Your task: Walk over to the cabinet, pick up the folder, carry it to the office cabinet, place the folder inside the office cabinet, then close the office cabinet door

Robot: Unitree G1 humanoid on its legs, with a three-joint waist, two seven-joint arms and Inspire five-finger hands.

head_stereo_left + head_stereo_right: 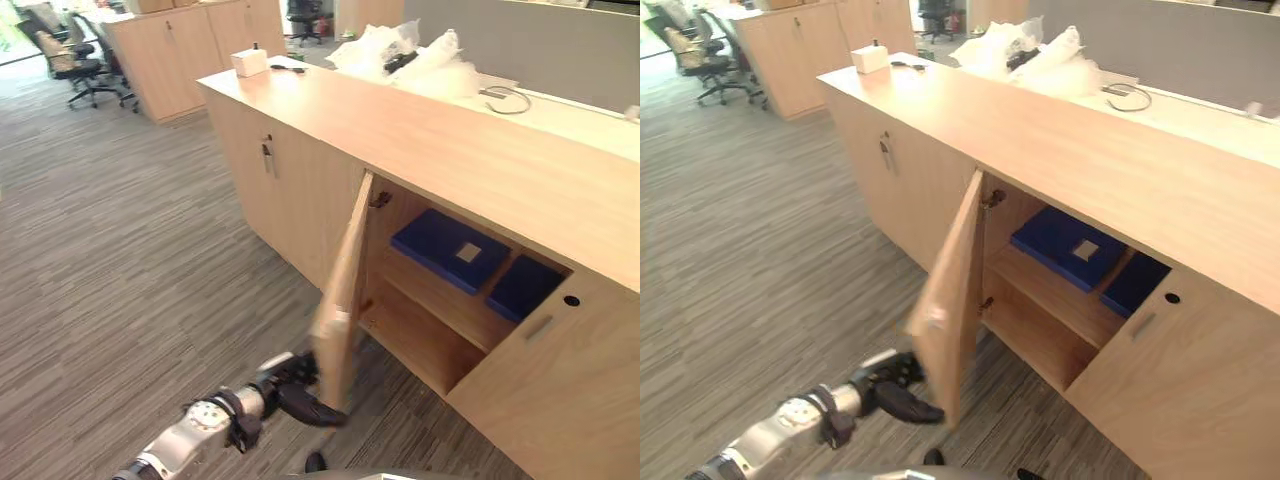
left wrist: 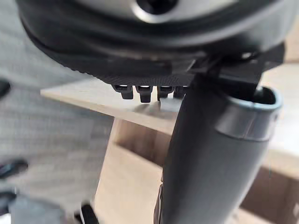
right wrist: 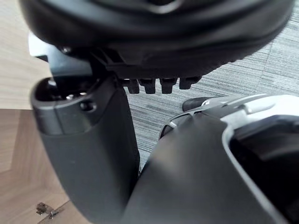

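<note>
A blue folder (image 1: 450,248) lies flat on the upper shelf inside the open office cabinet (image 1: 430,320). A second blue folder (image 1: 525,285) lies beside it, partly hidden by the shut right door (image 1: 560,390). The cabinet's left door (image 1: 340,300) stands swung out towards me. My left hand (image 1: 300,395) reaches low, with straight fingers against the outer face of that door near its bottom edge. In the left wrist view its thumb (image 2: 210,163) points across the door's edge. My right hand (image 3: 88,154) hangs over the carpet, holding nothing.
On the long cabinet top (image 1: 450,140) sits a small white box (image 1: 249,62); crumpled plastic bags (image 1: 420,60) and a looped cable (image 1: 505,98) lie on the white desk behind it. More wooden cabinets (image 1: 180,50) and office chairs (image 1: 70,60) stand at the far left. Grey carpet (image 1: 120,260) lies open to the left.
</note>
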